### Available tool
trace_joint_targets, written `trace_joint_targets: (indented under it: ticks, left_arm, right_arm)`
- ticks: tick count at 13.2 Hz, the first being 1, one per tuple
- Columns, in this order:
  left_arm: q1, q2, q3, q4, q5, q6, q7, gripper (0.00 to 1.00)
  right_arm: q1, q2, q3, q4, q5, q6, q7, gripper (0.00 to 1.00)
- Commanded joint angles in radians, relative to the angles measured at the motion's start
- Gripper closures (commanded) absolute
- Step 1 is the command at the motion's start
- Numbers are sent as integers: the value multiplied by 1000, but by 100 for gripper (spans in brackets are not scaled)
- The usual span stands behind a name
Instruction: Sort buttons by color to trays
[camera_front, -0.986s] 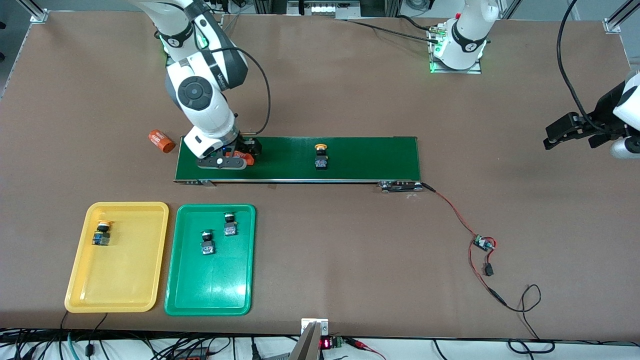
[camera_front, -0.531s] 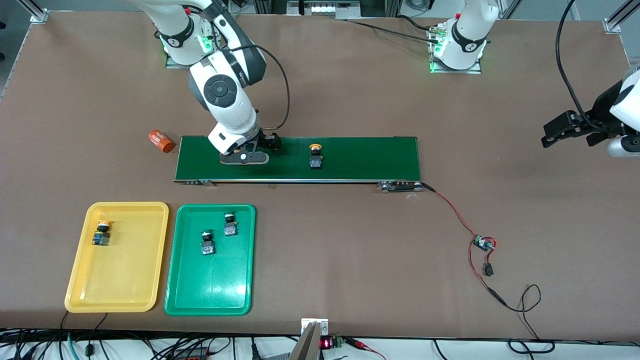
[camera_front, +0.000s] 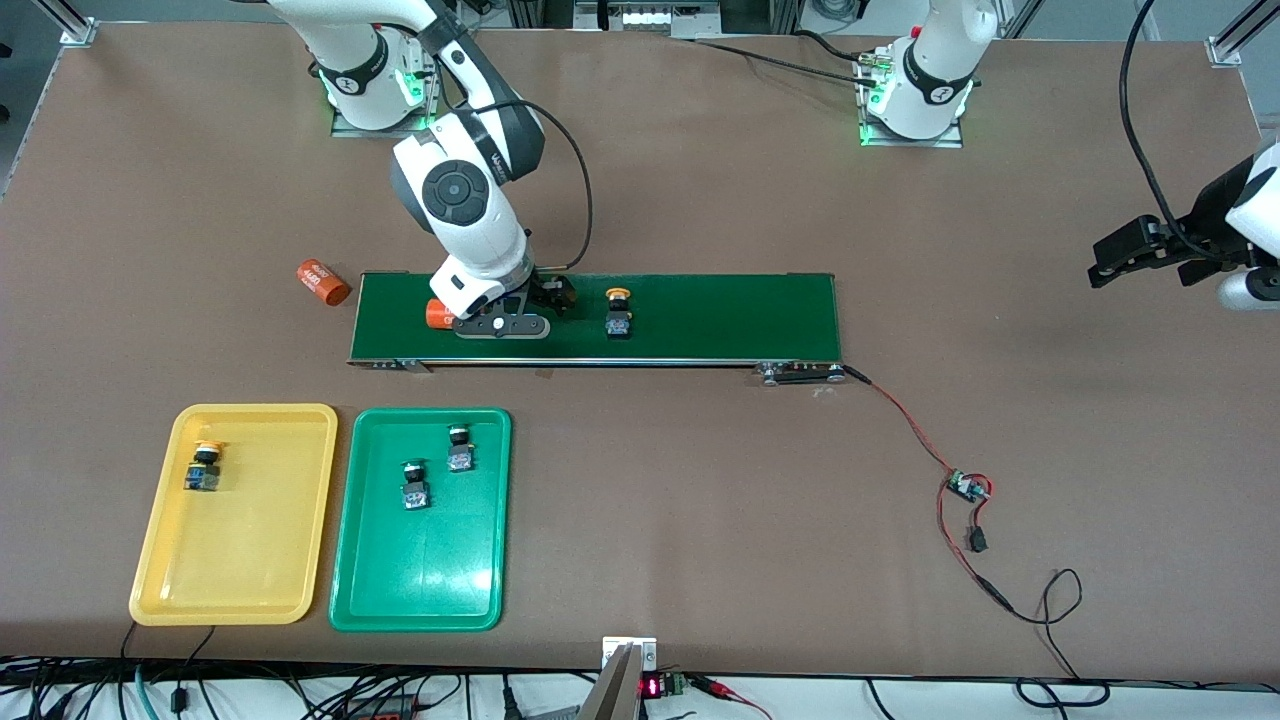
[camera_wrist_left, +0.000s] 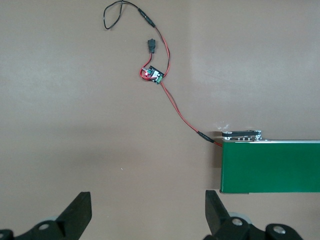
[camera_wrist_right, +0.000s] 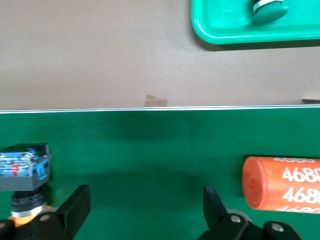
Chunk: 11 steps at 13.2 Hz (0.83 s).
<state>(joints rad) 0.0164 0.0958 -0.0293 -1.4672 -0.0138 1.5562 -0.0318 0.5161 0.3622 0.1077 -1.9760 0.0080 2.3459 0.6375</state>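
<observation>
A yellow-capped button (camera_front: 619, 312) stands on the dark-green belt (camera_front: 720, 320). My right gripper (camera_front: 535, 305) hangs open just over the belt beside it. In the right wrist view the button (camera_wrist_right: 25, 172) sits just outside one finger, and nothing lies between the right gripper's (camera_wrist_right: 145, 202) jaws. The yellow tray (camera_front: 160, 570) holds one yellow button (camera_front: 204, 467). The green tray (camera_front: 420, 580) holds two green buttons (camera_front: 414, 484) (camera_front: 459, 448). My left gripper (camera_front: 1140, 262) waits open over bare table at the left arm's end, shown empty (camera_wrist_left: 147, 205).
An orange cylinder (camera_front: 437, 313) (camera_wrist_right: 280, 182) lies on the belt beside the right gripper, toward the right arm's end. Another orange cylinder (camera_front: 323, 281) lies on the table off that end of the belt. A red-black wire with a small board (camera_front: 965, 487) trails from the belt's motor end.
My right gripper has slid along the belt toward the yellow button, uncovering the orange cylinder. The button has ridden the belt toward the gripper. The left arm has barely shifted.
</observation>
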Motion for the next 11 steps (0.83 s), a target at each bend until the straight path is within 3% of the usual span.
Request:
trace_joint_targets:
  ticks: [1,11]
  left_arm:
    - [10,-21,-11,-8,14,-10,41,0]
    - [25,-19,-1,-10,11,-10,26,0]
  right_arm:
    - [15,15,-6,31,3,-11,28,0]
    - [33,27,-8,37,3,-10,99,0]
